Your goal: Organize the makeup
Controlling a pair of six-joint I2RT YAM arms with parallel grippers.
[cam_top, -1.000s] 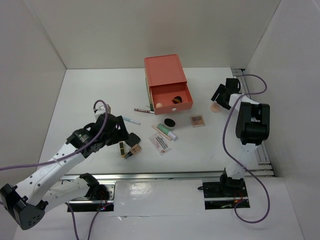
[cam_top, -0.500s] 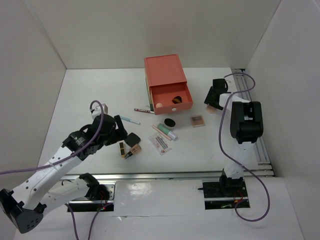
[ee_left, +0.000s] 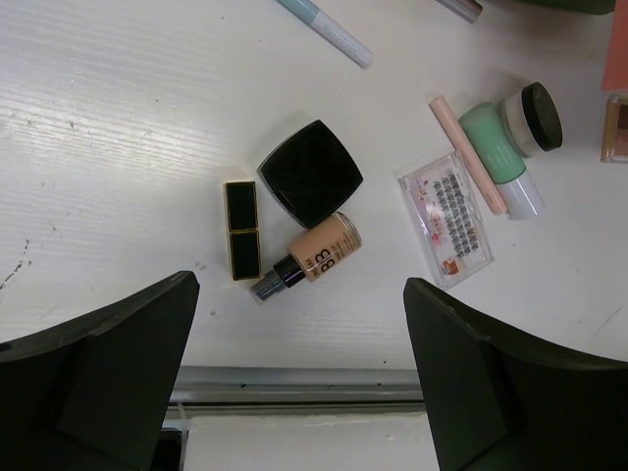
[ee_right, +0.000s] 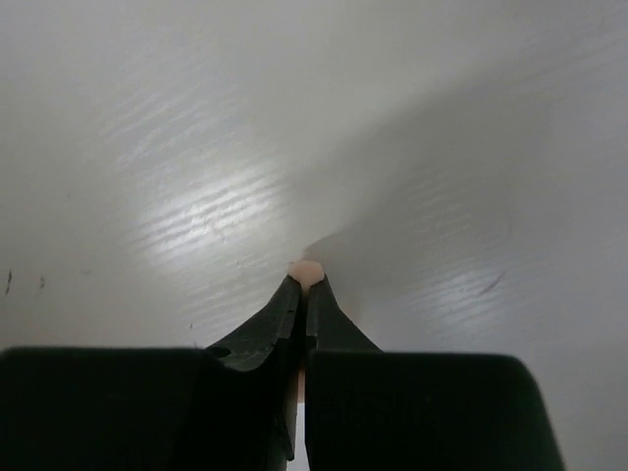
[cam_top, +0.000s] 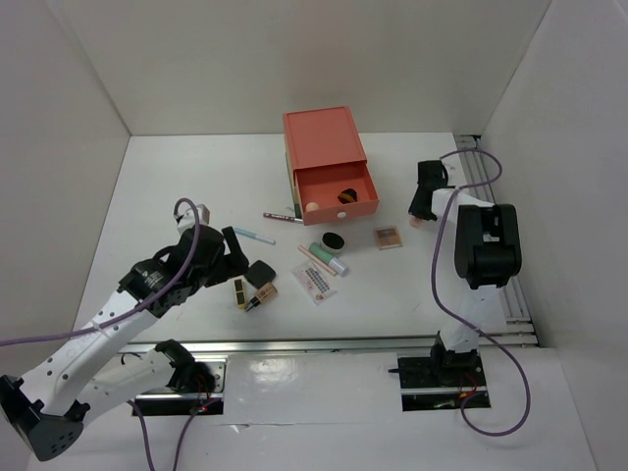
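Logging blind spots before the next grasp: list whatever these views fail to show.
- Right wrist view: the peach sponge shows only its tip; the shut fingers hide the rest.
- Top view: what lies in the open drawer is too small to identify.
- Left wrist view: the palette is cut off by the right edge.
- Left wrist view: the dark pencil is cut off by the top edge.

Left tool point(ee_left: 299, 294) spread wide, pointing down; right tool point(ee_right: 306, 282) pinched shut, arm outstretched.
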